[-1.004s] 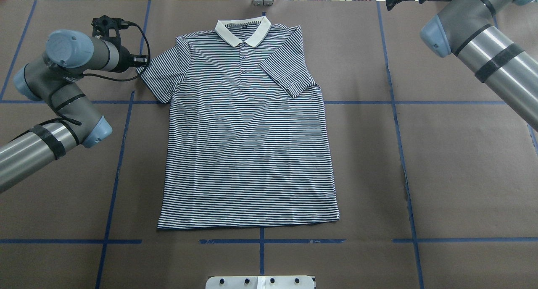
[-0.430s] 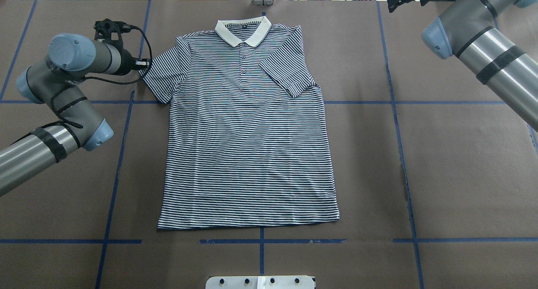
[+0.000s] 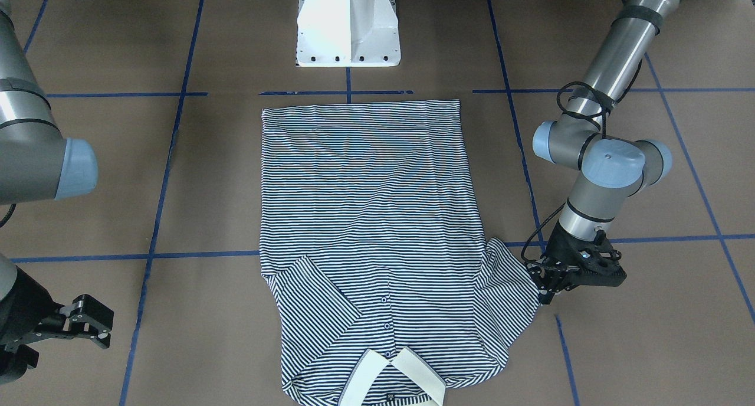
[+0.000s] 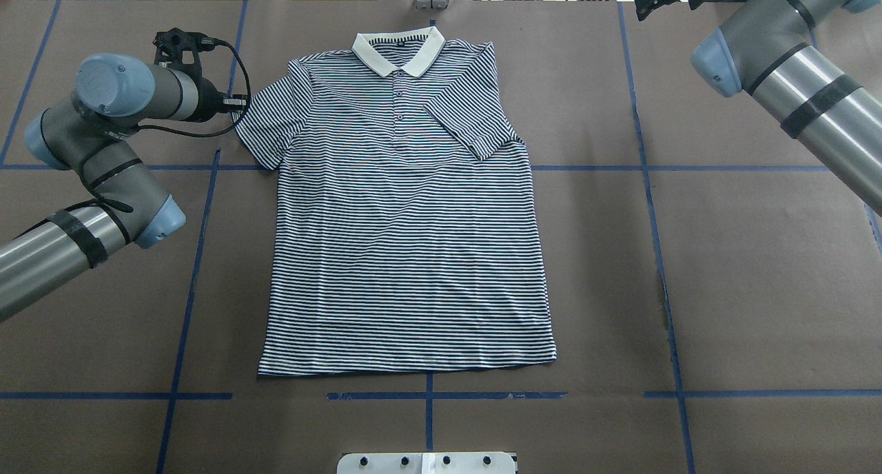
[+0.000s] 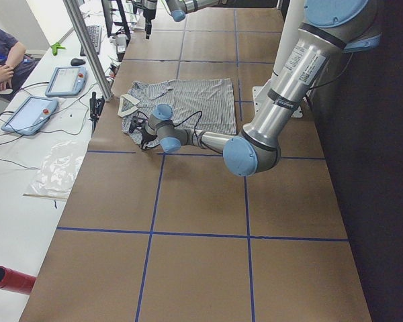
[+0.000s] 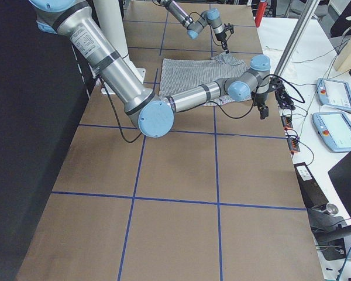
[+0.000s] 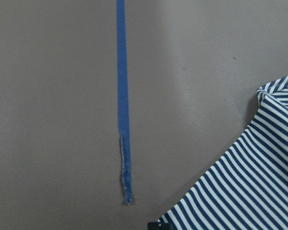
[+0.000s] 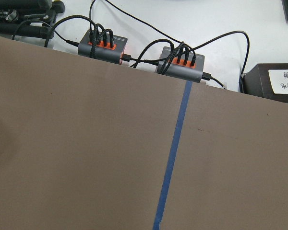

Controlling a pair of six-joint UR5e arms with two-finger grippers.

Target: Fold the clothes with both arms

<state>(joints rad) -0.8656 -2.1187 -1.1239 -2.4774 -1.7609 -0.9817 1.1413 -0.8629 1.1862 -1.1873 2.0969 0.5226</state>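
One striped polo shirt [image 4: 406,240] is lying flat and face up in the middle of the brown bench [image 4: 758,288]. Its hem is sitting nearest the white pedestal base [image 3: 347,22], just beyond a blue tape line [image 4: 427,395]. Farther out, the sleeve on the robot's right [image 4: 475,129] is lying folded in over the chest, while the other sleeve [image 4: 265,126] is spreading outward. The left arm's fingers [image 3: 545,276] are touching that sleeve's edge; whether they are clamping it cannot be told. The cream collar [image 4: 400,50] is resting near the far edge. The right arm's fingers [image 3: 94,311] are hanging apart, holding nothing, well away from the shirt.
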